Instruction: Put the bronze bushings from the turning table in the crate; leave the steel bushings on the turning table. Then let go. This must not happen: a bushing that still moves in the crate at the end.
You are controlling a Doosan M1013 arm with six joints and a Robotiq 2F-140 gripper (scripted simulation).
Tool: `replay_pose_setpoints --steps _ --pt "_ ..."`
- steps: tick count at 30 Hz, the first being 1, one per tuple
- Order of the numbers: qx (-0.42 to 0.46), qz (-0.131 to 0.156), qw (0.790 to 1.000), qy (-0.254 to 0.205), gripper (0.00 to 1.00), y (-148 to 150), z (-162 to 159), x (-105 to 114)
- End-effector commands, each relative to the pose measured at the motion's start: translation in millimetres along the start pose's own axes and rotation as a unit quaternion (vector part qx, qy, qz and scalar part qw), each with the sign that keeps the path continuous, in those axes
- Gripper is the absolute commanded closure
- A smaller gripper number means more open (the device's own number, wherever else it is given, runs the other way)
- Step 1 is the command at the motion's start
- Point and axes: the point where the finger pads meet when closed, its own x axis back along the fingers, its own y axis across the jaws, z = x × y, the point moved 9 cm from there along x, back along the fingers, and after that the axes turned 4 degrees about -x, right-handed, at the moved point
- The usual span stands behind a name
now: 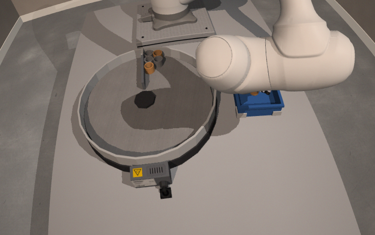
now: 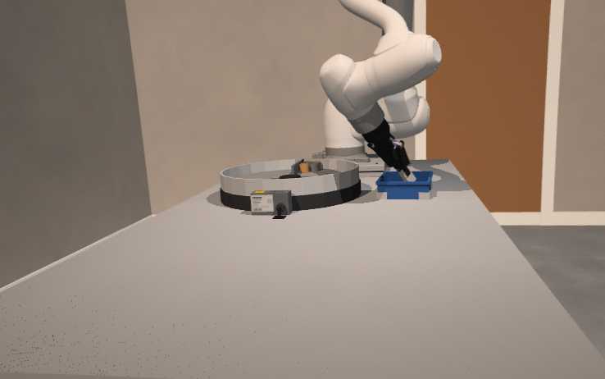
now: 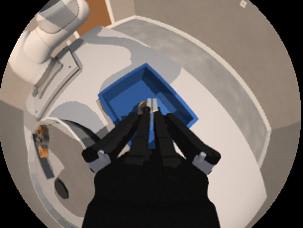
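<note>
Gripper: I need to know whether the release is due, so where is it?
In the exterior view the gripper dips into the blue crate, right of the turning table, shut on a bronze bushing.

Crate [image 1: 258, 106] right of turning table [image 1: 110, 155] — bushings [image 1: 152, 59] on it.

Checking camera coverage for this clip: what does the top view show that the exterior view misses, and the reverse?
Top view only: the count on the round grey turning table, two bronze bushings among grey steel bushings; the arm hides most of the blue plastic crate.

Exterior view only: the black two-finger gripper, shut on a bronze bushing barely visible here, tilted with its tips inside the crate.

Both: table, crate, white arm.
</note>
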Motion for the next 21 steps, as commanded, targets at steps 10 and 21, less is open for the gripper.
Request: replay_pose_setpoints --steps 10,21 --pt "0.000 0.000 1.000 0.000 0.93 0.0 0.1 0.1" --pt "0.000 0.000 1.000 0.000 0.93 0.0 0.1 0.1"
